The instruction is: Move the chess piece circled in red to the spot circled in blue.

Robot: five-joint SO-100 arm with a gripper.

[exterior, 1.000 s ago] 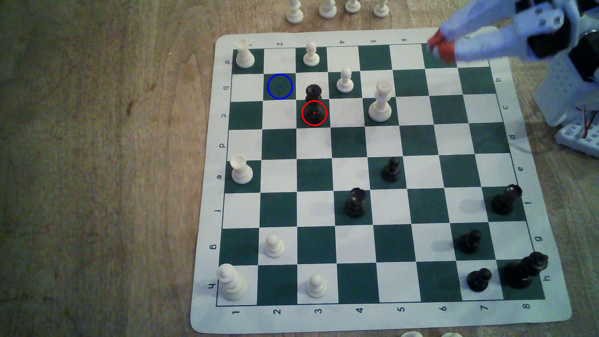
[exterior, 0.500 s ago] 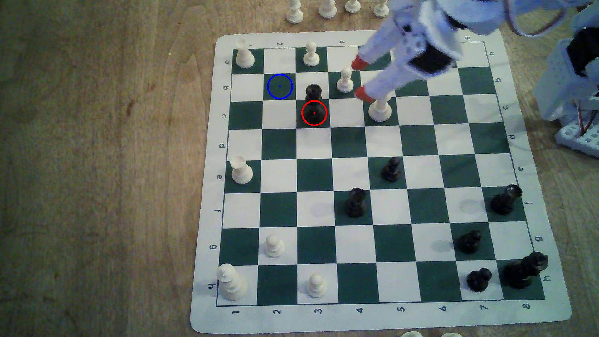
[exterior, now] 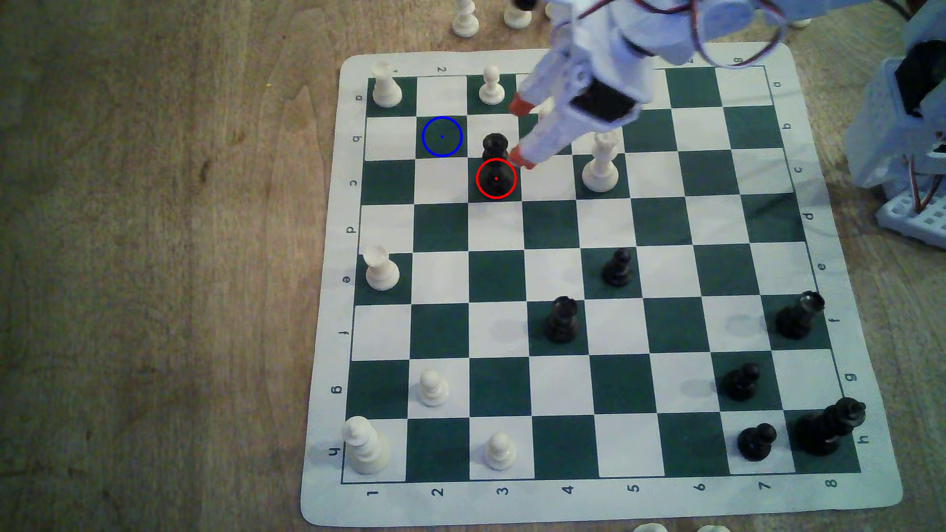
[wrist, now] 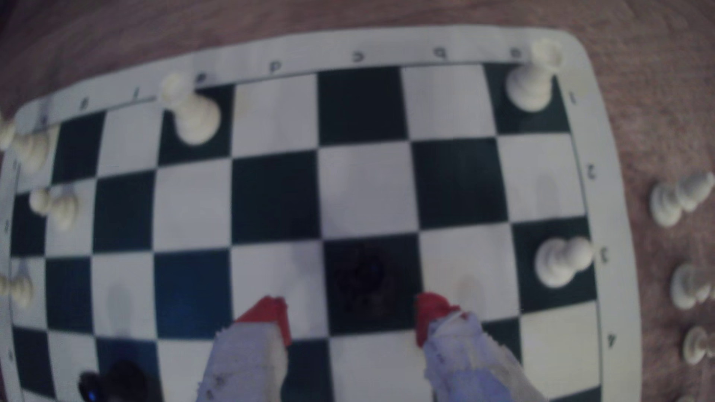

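While its two red-tipped fingers stand spread apart with nothing between them, the gripper hangs over the board just beside the chess piece. That black piece stands upright on its red-ringed green square, with one fingertip close to its head. In the exterior view, the spot lies bare diagonally up and to the left. A white pawn stands nearby, and the board lies on the wooden desk.

In the wrist view, the gripper frames the dark piece.

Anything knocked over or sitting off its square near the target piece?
Nothing stands out. The chess piece stands upright on its red-ringed square, the spot is free, and neighbouring pieces are upright. The gripper has its jaws open, beside the piece.
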